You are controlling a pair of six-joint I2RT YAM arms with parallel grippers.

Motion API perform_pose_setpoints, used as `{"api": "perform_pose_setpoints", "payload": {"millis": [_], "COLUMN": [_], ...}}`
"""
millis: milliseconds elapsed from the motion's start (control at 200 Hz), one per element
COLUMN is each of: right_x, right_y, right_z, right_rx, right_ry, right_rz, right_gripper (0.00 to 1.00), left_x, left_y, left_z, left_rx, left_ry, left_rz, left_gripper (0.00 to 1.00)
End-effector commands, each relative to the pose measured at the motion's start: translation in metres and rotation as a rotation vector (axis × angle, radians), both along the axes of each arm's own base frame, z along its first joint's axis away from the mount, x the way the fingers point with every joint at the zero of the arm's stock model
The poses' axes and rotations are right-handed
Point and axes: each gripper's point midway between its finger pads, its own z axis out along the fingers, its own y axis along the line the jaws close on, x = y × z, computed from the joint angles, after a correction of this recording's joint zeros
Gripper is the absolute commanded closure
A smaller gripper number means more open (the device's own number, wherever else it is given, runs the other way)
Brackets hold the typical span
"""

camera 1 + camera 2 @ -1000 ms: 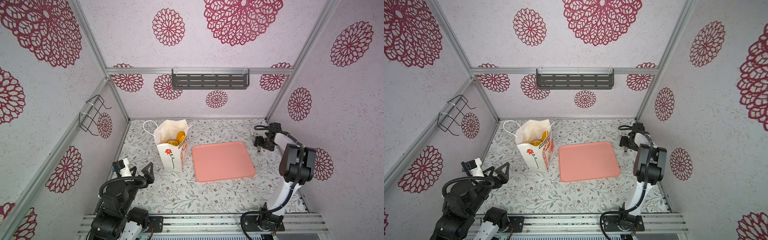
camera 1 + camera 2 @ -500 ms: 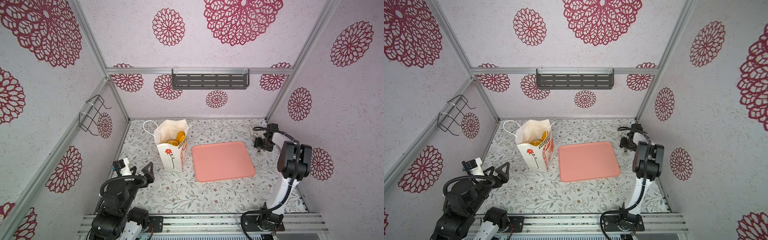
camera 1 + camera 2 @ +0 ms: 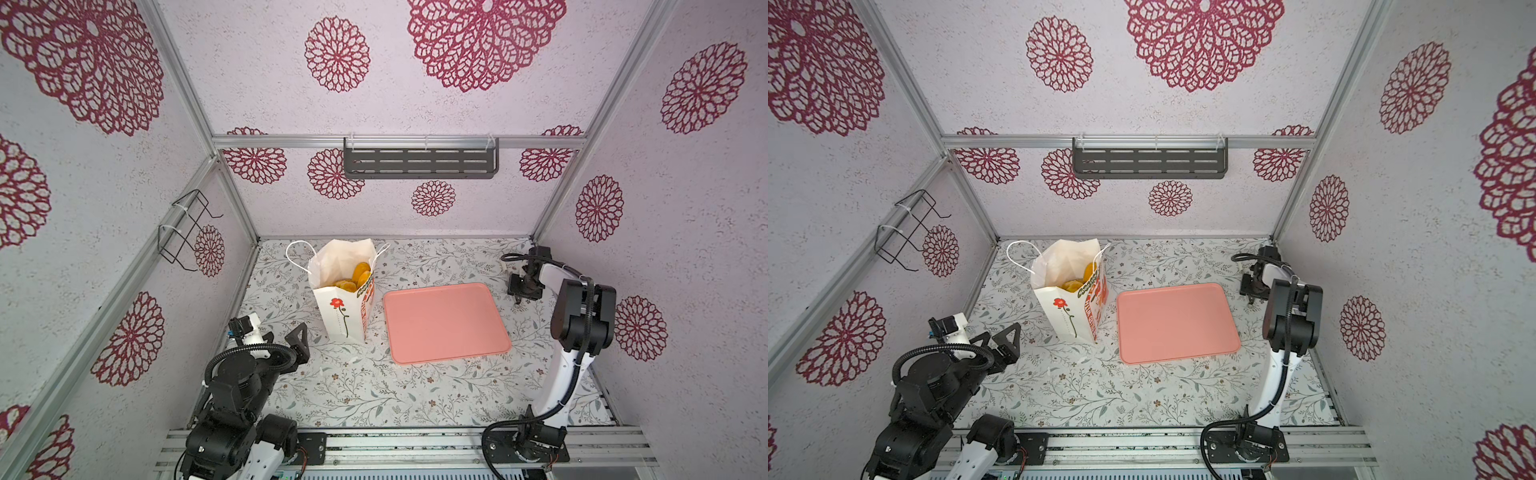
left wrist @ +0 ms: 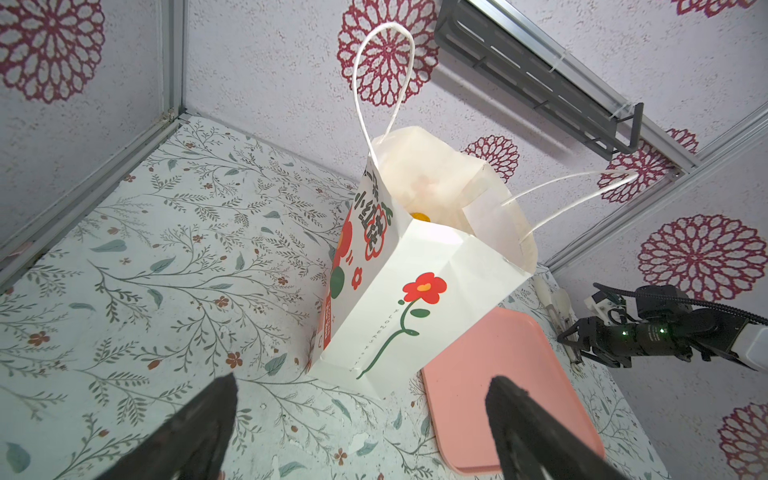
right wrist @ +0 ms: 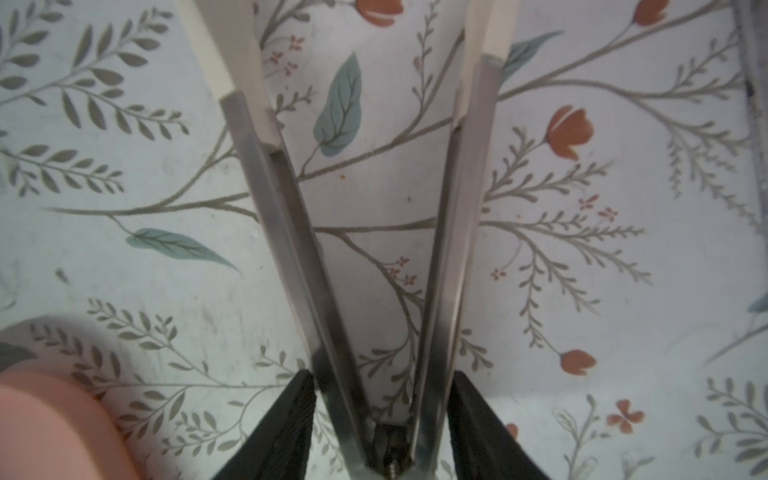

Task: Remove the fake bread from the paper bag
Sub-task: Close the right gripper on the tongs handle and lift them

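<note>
Floral tabletop (image 3: 374,395), rosette-papered walls (image 3: 415,104). Far left stands the paper bag (image 3: 338,311), upright, with the fake bread (image 3: 358,273) inside; its side lettering is unreadable. A pink tray (image 3: 444,324) lies just right of it. Near left, the left gripper (image 4: 361,380) gapes empty. Far right, the right gripper (image 5: 382,374) straddles tongs (image 5: 291,249) lying on the tabletop; a firm hold cannot be told.

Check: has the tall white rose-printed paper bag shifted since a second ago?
No. The white paper bag keeps its spot, its gap to the flat pink tray unchanged.
</note>
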Motion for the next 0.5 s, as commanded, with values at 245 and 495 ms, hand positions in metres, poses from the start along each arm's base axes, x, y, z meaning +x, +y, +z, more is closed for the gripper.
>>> {"api": "perform_pose_setpoints", "payload": {"millis": [245,495], "right_x": [0.015,0.016], "right_y": [-0.003,-0.003], "right_z": [-0.003,-0.012], "right_rx": [-0.034,-0.034], "right_ry": [-0.021,-0.017], "right_rz": [0.012,0.014], "right_gripper": [0.52,0.52], "left_x": [0.003,0.004], "left_y": [0.001,0.001], "left_z": [-0.001,-0.003], "left_rx": [0.004,0.007], "left_ry": [0.012,0.021], "left_rz": [0.011,0.014], "left_gripper": [0.03,0.03]}}
